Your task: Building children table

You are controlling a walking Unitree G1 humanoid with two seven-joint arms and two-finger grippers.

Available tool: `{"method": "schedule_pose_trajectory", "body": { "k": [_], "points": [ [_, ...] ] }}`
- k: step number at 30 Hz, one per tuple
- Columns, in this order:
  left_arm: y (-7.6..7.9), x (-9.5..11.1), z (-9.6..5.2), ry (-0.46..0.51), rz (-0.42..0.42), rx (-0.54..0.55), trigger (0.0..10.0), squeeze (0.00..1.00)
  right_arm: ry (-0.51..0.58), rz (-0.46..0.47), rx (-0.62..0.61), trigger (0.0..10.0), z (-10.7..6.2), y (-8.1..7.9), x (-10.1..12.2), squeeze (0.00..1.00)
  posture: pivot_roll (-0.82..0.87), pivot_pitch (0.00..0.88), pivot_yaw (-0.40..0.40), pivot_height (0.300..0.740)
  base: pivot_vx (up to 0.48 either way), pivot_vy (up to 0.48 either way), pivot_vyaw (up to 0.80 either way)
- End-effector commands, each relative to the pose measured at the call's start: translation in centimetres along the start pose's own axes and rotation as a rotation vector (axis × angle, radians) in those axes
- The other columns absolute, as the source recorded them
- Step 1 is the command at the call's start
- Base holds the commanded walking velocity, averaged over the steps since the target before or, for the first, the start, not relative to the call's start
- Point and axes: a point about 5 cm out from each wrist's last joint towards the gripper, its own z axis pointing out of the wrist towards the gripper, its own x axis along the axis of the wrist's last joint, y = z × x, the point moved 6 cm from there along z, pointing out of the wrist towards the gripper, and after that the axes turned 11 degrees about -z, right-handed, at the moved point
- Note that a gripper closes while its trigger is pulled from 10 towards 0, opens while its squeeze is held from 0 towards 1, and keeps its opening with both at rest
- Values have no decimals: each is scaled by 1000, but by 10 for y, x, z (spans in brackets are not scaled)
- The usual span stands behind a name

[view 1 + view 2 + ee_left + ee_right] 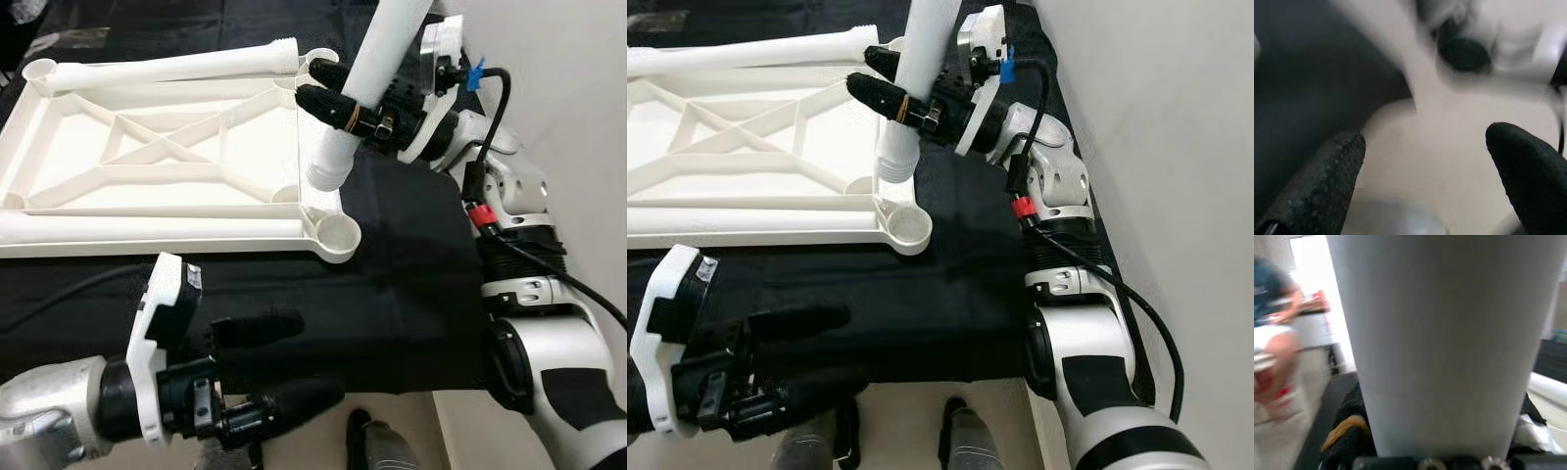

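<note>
We are clamping the leg (377, 69) in the right gripper (338, 103), lowering its threaded end toward the socket (338, 233) at six o'clock; left gripper (279, 367) is hanging open.

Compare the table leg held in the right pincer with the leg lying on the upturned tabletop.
The held leg is nearly upright, its threaded end down above the tabletop; the lying leg rests flat along the far edge. The right pincer grips the held one; nothing grips the lying one. Both are white plastic tubes.
</note>
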Motion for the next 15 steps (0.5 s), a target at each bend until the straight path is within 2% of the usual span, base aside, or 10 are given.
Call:
{"method": "schedule_pose_trajectory", "body": {
  "k": [1, 3, 4, 8, 9, 10, 11, 12, 13, 15],
  "points": [
    [2, -5, 2, -14, 30, 24, 10000, 0, 26, 0, 92, 10000, 4, -14, 3, 0, 70, 362, 33, 740, 0, 0, 0],
    [-5, -15, 2, -50, 48, 71, 10000, 0, 9, -4, 159, 10000, 4, -24, -2, 0, 70, 365, 35, 740, 0, 0, 0],
    [-13, -27, 1, -94, 91, 124, 10000, 0, -21, -11, 214, 10000, 3, -32, -8, 0, 74, 368, 38, 740, 0, 0, 0],
    [-21, -36, -1, -87, 136, 197, 10000, 0, -61, -23, 313, 10000, 3, -45, -18, 0, 76, 375, 45, 740, 0, 0, 0],
    [-23, -34, 0, -59, 156, 216, 8549, 0, -73, -30, 341, 10000, 5, -46, -21, 0, 83, 377, 45, 740, 0, 0, 0],
    [-24, -30, 0, -27, 170, 230, 8039, 0, -83, -39, 363, 10000, 8, -46, -23, 0, 89, 381, 45, 740, 0, 0, 0],
    [-24, -30, 0, -27, 170, 230, 8039, 0, -83, -39, 363, 10000, 8, -46, -23, 0, 89, 381, 45, 740, 0, 0, 0],
    [-25, -26, 1, -5, 185, 243, 8627, 0, -92, -46, 371, 10000, 11, -44, -25, 0, 89, 381, 45, 740, 0, 0, 0],
    [-27, -22, 0, 19, 189, 259, 9961, 0, -97, -49, 373, 10000, 13, -43, -27, 0, 91, 386, 44, 740, 0, 0, 0],
    [-29, -17, -1, 48, 187, 279, 10000, 0, -101, -49, 376, 10000, 14, -42, -28, 0, 94, 388, 44, 740, 0, 0, 0]
  ]
}}
